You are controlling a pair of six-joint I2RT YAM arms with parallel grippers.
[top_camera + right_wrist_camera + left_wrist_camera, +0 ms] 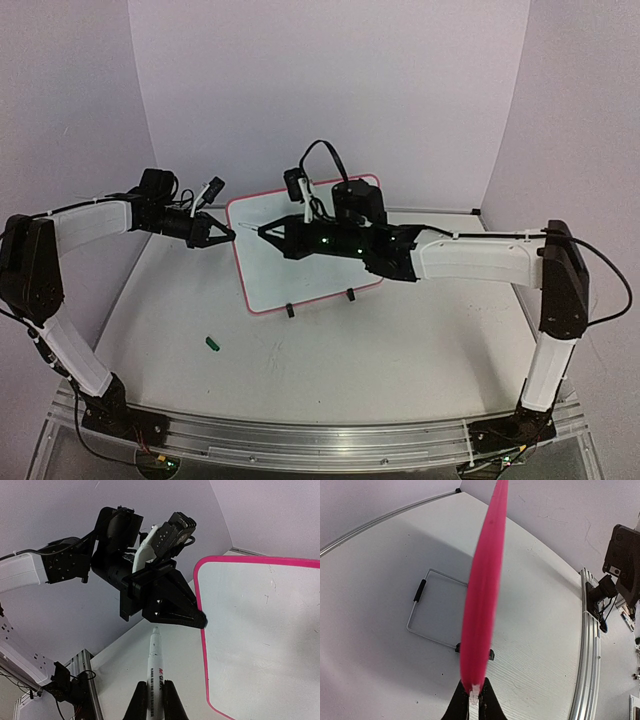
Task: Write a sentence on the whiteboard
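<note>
At mid-worktop (pixel 400 350), the whiteboard (pixel 300 280) is stood upright on its two black feet (pixel 290 311), face turned toward the arms.

Left gripper (pixel 228 235): jaws are clamped down on the left edge of the red frame. This is confirmed in the left wrist view, where the frame runs edge-on straight out from between the fingertips. A wire stand (pixel 437 607) is seen behind the board there.

Right gripper (pixel 268 230): jaws are closed around a white marker (pixel 155 667), with the barrel sticking out ahead of the fingertips. The tip is placed by the board's upper-left corner, just beside the left gripper. Contact between tip and board face can't be confirmed from any view.

Progress:
- No green lettering is seen on the board. The face reads blank from overhead. Only a few faint specks are picked up in the right wrist view, not strokes.
- The sentence is judged not started.
- Setup is judged done: board steadied, marker in grip.
- A small green piece (pixel 211 343) is lying on the worktop, well apart from the board. It's likely the cap, but too small to be sure.

Left to do: the tip is to be brought onto the face, and the whole sentence is to be written.
</note>
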